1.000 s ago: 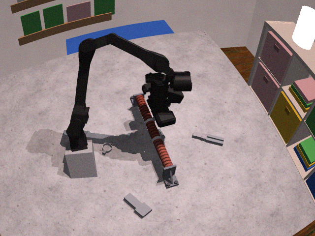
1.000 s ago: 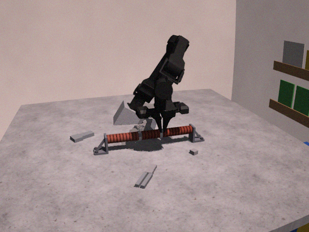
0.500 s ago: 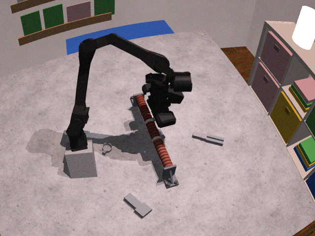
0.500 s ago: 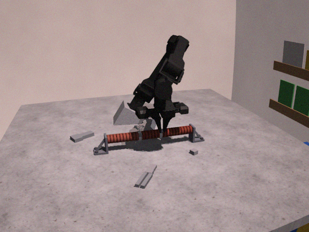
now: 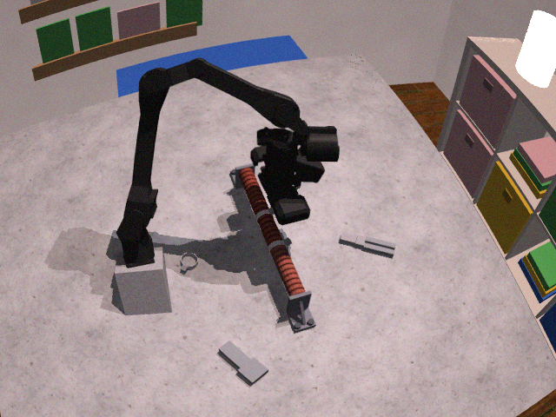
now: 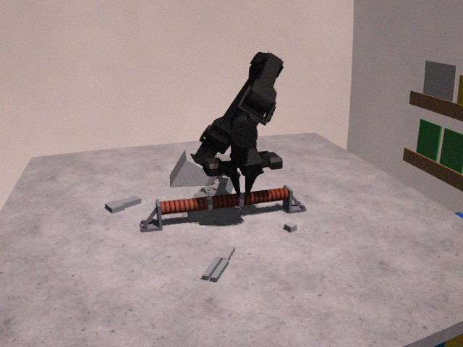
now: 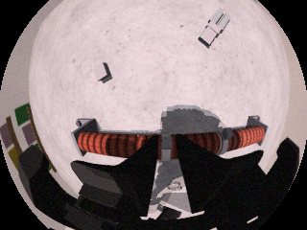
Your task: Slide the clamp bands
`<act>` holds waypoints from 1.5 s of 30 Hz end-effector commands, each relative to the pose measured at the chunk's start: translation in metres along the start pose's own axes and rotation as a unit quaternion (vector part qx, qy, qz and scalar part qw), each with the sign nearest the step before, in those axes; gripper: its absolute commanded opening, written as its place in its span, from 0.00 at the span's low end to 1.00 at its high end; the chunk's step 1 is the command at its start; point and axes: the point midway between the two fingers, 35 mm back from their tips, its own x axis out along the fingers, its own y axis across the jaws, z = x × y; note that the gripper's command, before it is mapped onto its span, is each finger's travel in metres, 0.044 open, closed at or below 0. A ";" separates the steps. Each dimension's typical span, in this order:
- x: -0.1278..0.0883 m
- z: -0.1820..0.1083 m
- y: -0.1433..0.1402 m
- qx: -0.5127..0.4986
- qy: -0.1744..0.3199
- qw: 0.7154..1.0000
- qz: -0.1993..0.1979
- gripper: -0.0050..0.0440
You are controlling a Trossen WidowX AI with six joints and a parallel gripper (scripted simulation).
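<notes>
Two steel bands ride the ribbed hose, whose long axis runs crosswise to the fingers. One band lies directly between and below them; the other band sits off to one side. Fingers stand narrowly parted, seemingly gripping nothing.
</notes>
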 end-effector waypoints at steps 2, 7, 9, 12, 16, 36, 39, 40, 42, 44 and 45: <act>-0.015 0.002 0.000 -0.003 -0.004 1.000 -0.002 0.29; -0.047 0.002 0.000 -0.003 -0.004 1.000 -0.001 0.29; -0.047 0.002 0.000 -0.003 -0.004 1.000 -0.001 0.29; -0.047 0.002 0.000 -0.003 -0.004 1.000 -0.001 0.29; -0.043 0.001 0.000 0.000 -0.003 1.000 0.002 0.38; -0.045 0.001 0.001 0.000 -0.003 1.000 0.002 1.00; -0.069 0.001 0.001 0.000 -0.003 1.000 0.002 1.00; -0.072 0.001 0.001 0.000 -0.003 1.000 0.002 1.00; -0.072 0.001 0.001 0.000 -0.003 1.000 0.002 1.00; -0.072 0.001 0.001 0.000 -0.003 1.000 0.002 1.00; -0.072 0.001 0.001 0.000 -0.003 1.000 0.002 1.00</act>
